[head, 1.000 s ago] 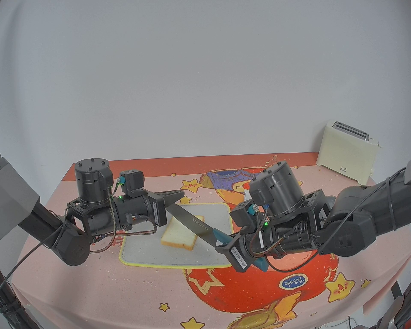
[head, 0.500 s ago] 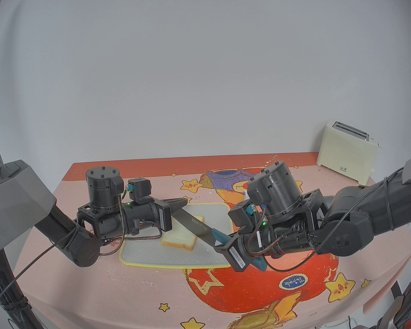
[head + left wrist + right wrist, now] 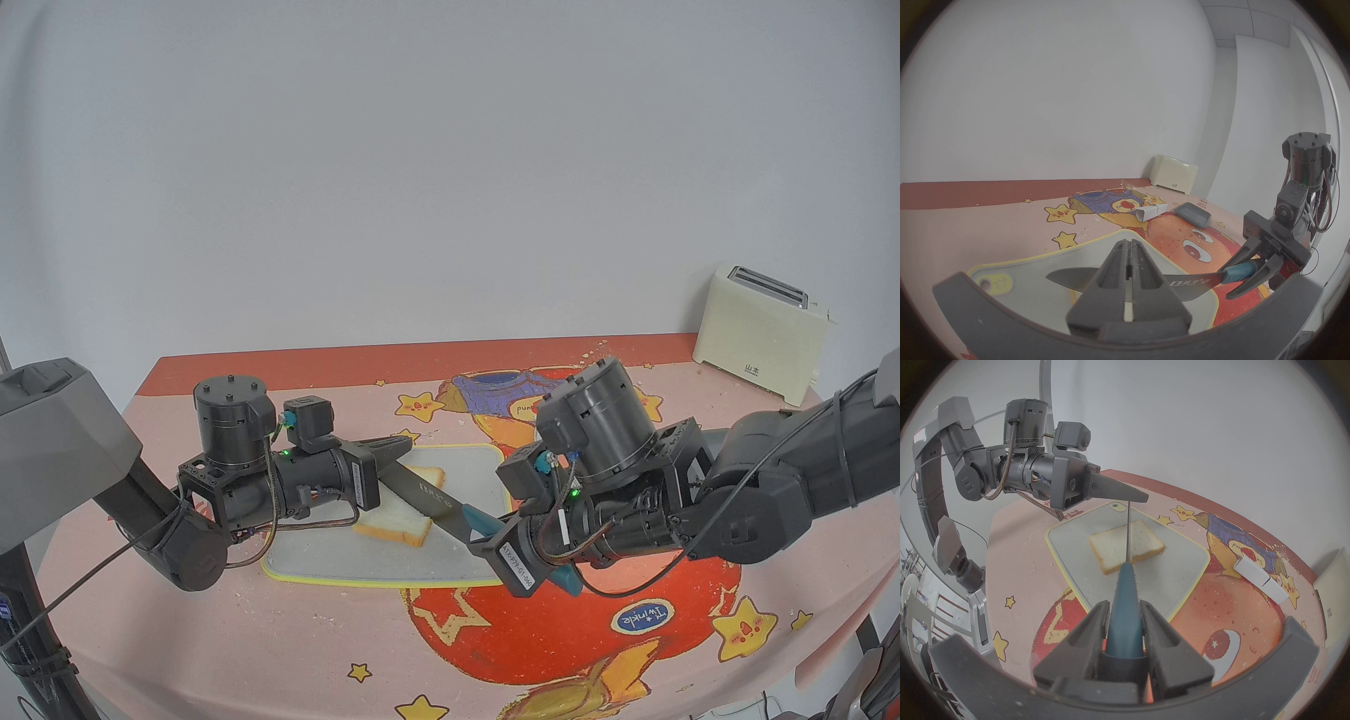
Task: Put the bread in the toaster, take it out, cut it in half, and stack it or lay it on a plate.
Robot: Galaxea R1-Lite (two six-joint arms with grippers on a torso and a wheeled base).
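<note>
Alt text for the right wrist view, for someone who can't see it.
The right gripper, shut on a teal-handled knife, holds its blade over a bread slice on a cutting board. The shut left gripper is above its far end.

The knife (image 3: 427, 489) is showing a smooth, dully gleaming metal blade and a teal plastic handle. The cutting board (image 3: 319, 553) is looking matt plastic, the bread (image 3: 1143, 543) porous, and the counter (image 3: 281, 637) is wearing printed cloth.
</note>
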